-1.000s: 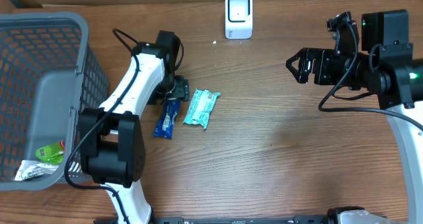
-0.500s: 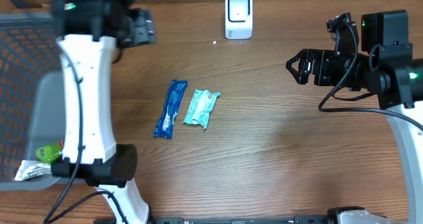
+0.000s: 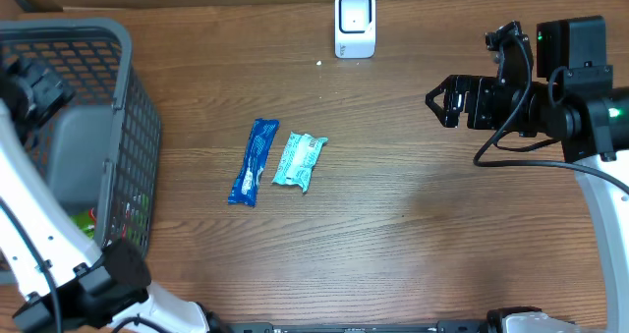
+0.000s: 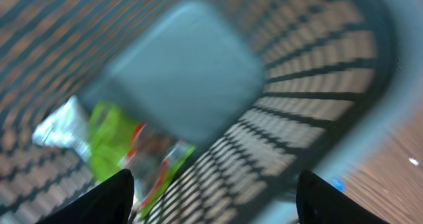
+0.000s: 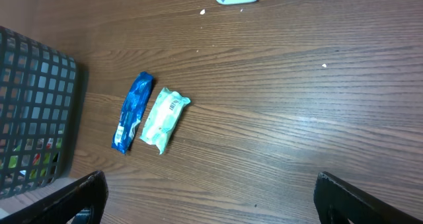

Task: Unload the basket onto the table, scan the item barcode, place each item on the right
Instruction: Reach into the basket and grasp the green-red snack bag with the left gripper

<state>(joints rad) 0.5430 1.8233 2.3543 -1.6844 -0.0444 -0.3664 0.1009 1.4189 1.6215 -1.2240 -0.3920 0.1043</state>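
Overhead: the left hand (image 3: 44, 87) has swung off the blue foil snack bar (image 3: 254, 162) and now hangs over the grey plastic mesh basket (image 3: 128, 68). The bar and the mint-green plastic packet (image 3: 298, 161) lie unmoved on the wooden desk (image 3: 393, 225), right of the basket. The right hand (image 3: 439, 97), far right of the basket, stays spread and empty.

Left wrist, blurred: its fingers (image 4: 112, 197) stand apart with nothing between them, above the basket's inside.

Right wrist: its fingers (image 5: 79, 197) stand wide apart, with both packets just right of the basket.
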